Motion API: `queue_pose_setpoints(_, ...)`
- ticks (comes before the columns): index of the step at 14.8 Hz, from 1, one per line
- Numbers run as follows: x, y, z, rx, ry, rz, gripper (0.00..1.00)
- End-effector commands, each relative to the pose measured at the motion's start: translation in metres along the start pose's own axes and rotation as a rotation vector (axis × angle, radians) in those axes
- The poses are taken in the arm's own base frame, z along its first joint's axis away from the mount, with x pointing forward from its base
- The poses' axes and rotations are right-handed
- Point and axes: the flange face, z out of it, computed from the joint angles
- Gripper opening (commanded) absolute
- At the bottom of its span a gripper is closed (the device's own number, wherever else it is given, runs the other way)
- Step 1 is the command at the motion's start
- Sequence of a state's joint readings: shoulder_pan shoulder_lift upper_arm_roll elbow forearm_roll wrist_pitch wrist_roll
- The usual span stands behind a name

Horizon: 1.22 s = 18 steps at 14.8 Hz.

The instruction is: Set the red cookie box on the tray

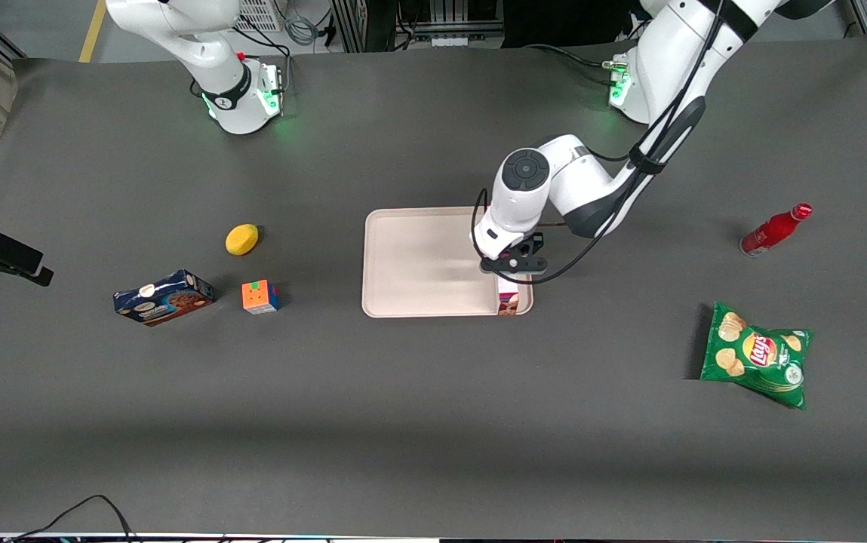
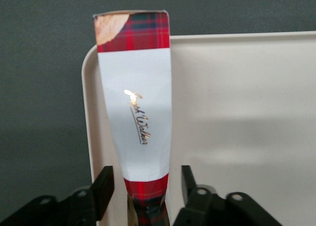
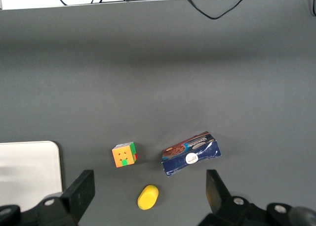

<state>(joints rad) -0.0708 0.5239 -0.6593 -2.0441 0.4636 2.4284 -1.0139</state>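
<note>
Sweeping from the parked arm's end of the table, I pass the dark-blue cookie box (image 1: pixel 164 296) and a colour cube (image 1: pixel 260 296), both well apart from the job. Then I reach the tray (image 1: pixel 418 264) in the middle. What matters is at the tray's edge toward the working arm's end. There the red cookie box (image 1: pixel 508 302) lies inside the rim with its long axis running along that edge, from under the gripper (image 1: pixel 512 265) out toward the front camera. Its end reaches the tray's corner nearest that camera. In the left wrist view the box (image 2: pixel 136 112) stretches straight away from the gripper, and the two fingers (image 2: pixel 105 184) straddle its closer end. A sliver of gap shows on each side, so I read them as spread, not pinching. The box's outer end shows over the rim line; I cannot tell whether it rests on the rim or sits flat inside it. I judge the placement to be essentially done. Because the box lies directly in line between the fingers, I would back out straight up, as any sideways drift would nudge it.
</note>
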Motion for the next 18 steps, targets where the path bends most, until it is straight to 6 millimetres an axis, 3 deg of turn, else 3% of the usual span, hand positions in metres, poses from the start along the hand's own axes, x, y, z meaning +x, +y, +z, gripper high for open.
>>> queue_pose_setpoints(1,0.001,-0.003,-0.005,0.013,0.018,-0.013,1.0)
queue_pose_setpoints(5,0.014,-0.011,-0.024,0.027,0.046,-0.018,1.0)
queue_pose_setpoints(8,0.031,-0.03,-0.07,0.098,0.074,0.122,1.0)
queue_pose_setpoints(11,0.045,-0.054,-0.136,0.108,0.072,0.252,1.0)
queue_pose_setpoints(13,0.055,-0.088,-0.184,0.096,0.05,0.342,1.0)
queue_pose_setpoints(15,0.064,-0.143,-0.23,0.038,0.025,0.348,1.0)
queue_pose_setpoints(18,0.064,-0.221,-0.279,0.025,0.009,0.28,1.0)
